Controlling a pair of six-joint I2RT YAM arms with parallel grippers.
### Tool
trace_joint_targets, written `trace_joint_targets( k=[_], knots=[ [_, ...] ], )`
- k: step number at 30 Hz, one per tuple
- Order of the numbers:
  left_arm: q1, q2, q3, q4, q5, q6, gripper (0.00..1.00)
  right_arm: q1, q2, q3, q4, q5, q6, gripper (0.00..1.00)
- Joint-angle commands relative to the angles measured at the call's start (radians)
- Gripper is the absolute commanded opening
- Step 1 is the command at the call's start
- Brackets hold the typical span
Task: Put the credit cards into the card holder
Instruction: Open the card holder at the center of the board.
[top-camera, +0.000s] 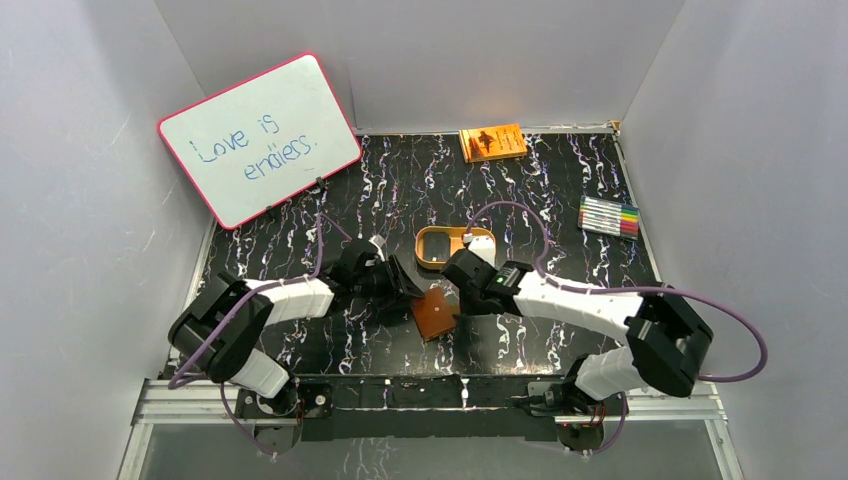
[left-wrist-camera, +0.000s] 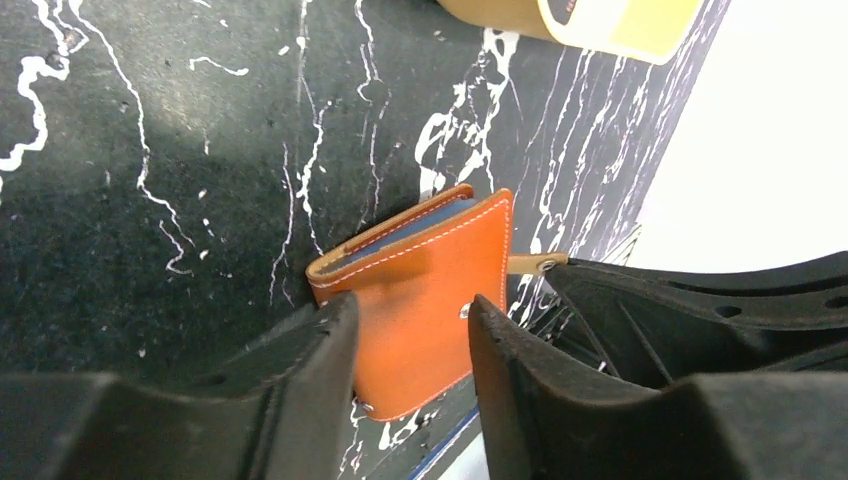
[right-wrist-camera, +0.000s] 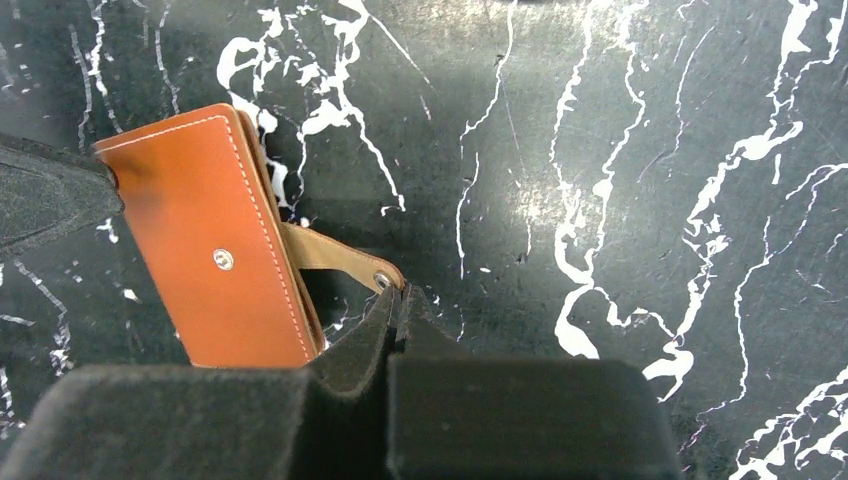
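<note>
The card holder (top-camera: 436, 313), a brown leather wallet, is folded over on the black marbled table between my two grippers. In the left wrist view the bluish inside shows between the leaves of the card holder (left-wrist-camera: 430, 290). My left gripper (left-wrist-camera: 412, 340) is open, one finger on each side of the holder's near end. My right gripper (right-wrist-camera: 395, 292) is shut, its tips pinching the end of the holder's tan strap (right-wrist-camera: 340, 255) beside the snap stud; the strap is lifted off the table. Dark credit cards lie in the tan tray.
A tan oval tray (top-camera: 425, 247) lies just behind the grippers. An orange book (top-camera: 492, 141) is at the back wall and a set of markers (top-camera: 609, 216) at the right edge. A pink-framed whiteboard (top-camera: 258, 138) leans at the back left.
</note>
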Motion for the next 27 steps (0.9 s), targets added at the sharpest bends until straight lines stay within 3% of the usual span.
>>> trace_joint_targets(
  k=[1, 8, 19, 27],
  knots=[
    [0.004, -0.065, 0.005, -0.233, -0.06, 0.059, 0.52, -0.011, -0.078, -0.041, 0.029, -0.024, -0.021, 0.0],
    [-0.001, -0.214, 0.035, -0.305, -0.057, 0.064, 0.82, -0.011, -0.21, -0.138, 0.185, -0.132, -0.06, 0.0],
    [-0.082, -0.25, 0.085, -0.313, -0.081, 0.033, 0.87, -0.011, -0.389, -0.189, 0.375, -0.259, -0.112, 0.0],
    [-0.11, -0.191, 0.13, -0.303, -0.098, 0.044, 0.88, -0.011, -0.379, -0.142, 0.389, -0.3, -0.15, 0.0]
  ],
)
